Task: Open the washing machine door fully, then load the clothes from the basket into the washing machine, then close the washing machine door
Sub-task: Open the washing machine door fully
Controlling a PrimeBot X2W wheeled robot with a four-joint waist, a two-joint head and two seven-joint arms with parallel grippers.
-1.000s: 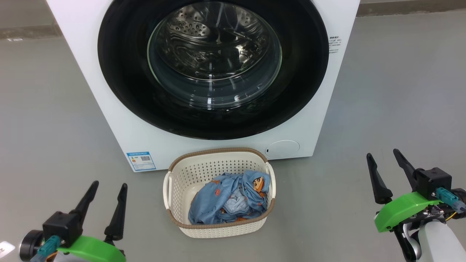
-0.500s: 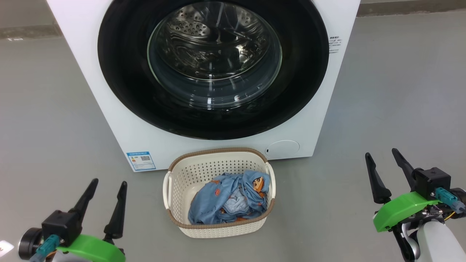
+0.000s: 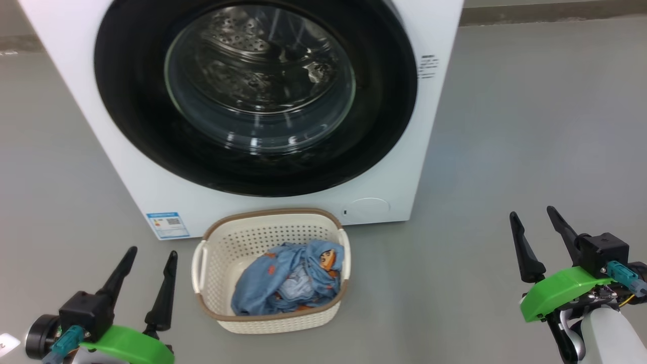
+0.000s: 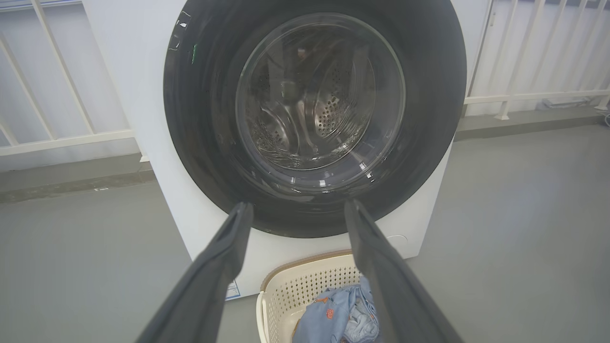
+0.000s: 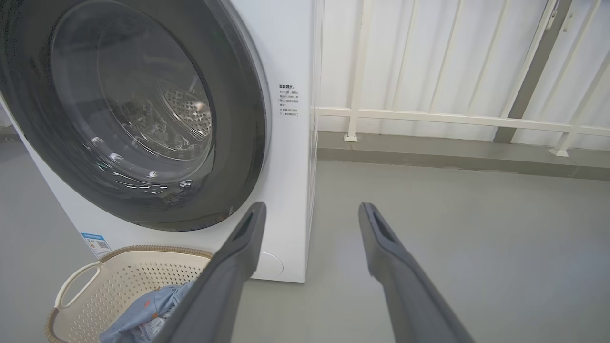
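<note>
The white washing machine [image 3: 126,167] stands ahead on the floor, its round washing machine door [image 3: 131,126] with the black rim and glass centre lying flat against the front, shut. Before it sits the cream basket [image 3: 217,263] holding the light blue clothes [image 3: 288,278]. My left gripper [image 3: 150,253] hovers open at the lower left, left of the basket. Far right of the basket, my right gripper [image 3: 533,216] is open too. The left wrist view looks at the washing machine door [image 4: 200,143] and basket [image 4: 295,286]; the right wrist view shows the door [image 5: 238,143], the basket [image 5: 143,271] and clothes [image 5: 143,314].
Grey floor surrounds the machine. White railings [image 5: 452,116] and a low kerb run behind it. A blue label sticker [image 3: 168,225] is at the machine's lower left, a round filter cover [image 3: 366,208] at its lower right.
The whole head view has shifted: machine and basket now sit further left in it, so the camera turned right. Both grippers stay open, in about the same places in the picture.
</note>
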